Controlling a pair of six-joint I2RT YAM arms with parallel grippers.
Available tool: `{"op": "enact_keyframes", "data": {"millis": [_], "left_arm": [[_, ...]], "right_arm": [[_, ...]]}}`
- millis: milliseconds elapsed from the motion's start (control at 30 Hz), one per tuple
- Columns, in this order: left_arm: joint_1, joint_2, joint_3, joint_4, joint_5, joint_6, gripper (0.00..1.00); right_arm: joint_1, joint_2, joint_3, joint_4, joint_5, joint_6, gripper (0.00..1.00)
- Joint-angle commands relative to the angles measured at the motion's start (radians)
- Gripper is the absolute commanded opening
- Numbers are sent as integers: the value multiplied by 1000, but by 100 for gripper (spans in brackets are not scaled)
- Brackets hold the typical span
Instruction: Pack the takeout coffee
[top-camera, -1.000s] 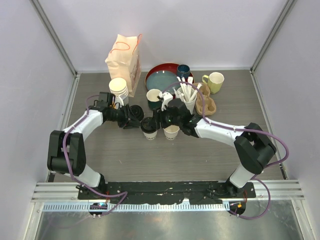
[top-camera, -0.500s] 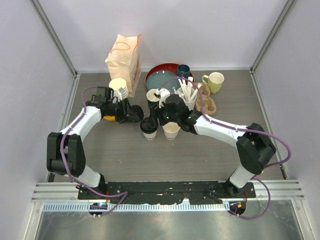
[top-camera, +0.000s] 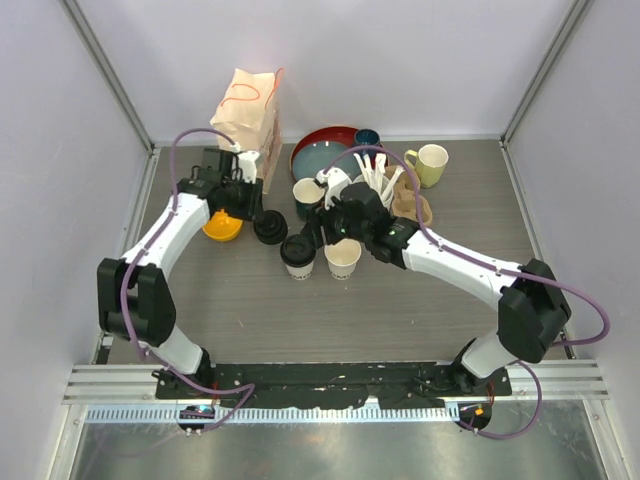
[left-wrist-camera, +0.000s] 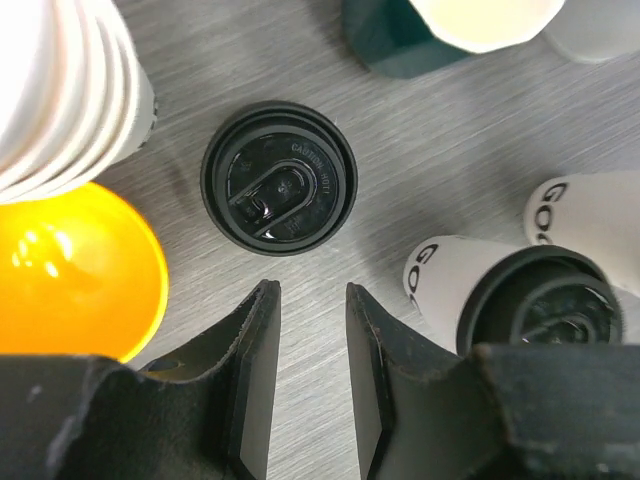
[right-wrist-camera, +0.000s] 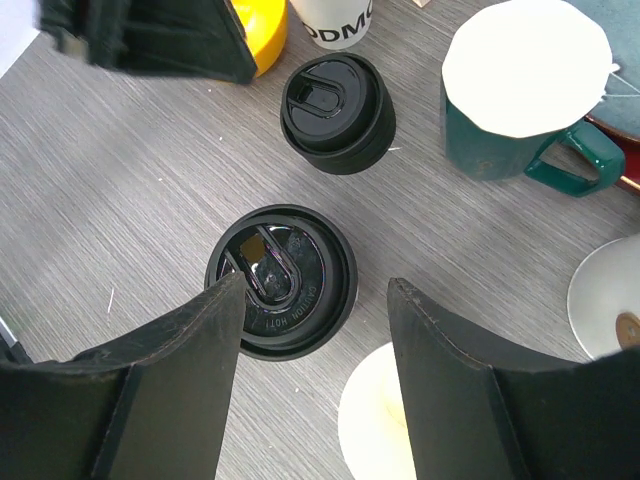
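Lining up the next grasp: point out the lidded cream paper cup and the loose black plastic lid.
lidded cream paper cup (right-wrist-camera: 281, 282): right wrist view, centre of its lid.
loose black plastic lid (left-wrist-camera: 279, 187): left wrist view, centre of its top.

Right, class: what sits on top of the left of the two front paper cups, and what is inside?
A black sip lid sits on the cup. Only a tan patch shows through its sip hole; the lid covers the rest of the inside.

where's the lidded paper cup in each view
Top external: centre, lidded cup, just left of the open cup.
Left wrist: lower right.
Right wrist: near centre, slightly low.
Shared landmark: the loose black lid, near it in all three.
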Motion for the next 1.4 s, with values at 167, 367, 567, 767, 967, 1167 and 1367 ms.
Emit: {"op": "enact_keyframes", "data": {"millis": [167, 367, 567, 767, 967, 1167, 1367], "left_arm": [[-53, 76, -41, 113, -339, -112, 36], [-67, 81, -97, 191, -389, -204, 37], [-65, 147, -66, 213, -402, -255, 34], [-65, 176, -54, 231, -387, -281, 34], [-65, 205, -40, 237, -376, -290, 34], [-65, 229, -28, 233, -361, -289, 27], [-65, 237, -16, 222, -352, -284, 9]], "right_arm": [[3, -47, 11, -15, 42, -32, 64], [3, -45, 3, -15, 33, -38, 64], [3, -50, -15, -15, 24, -43, 63], [5, -53, -27, -15, 19, -43, 63], [3, -53, -38, -12, 13, -46, 62], [3, -56, -44, -7, 7, -48, 62], [3, -61, -57, -6, 6, -49, 62]]}}
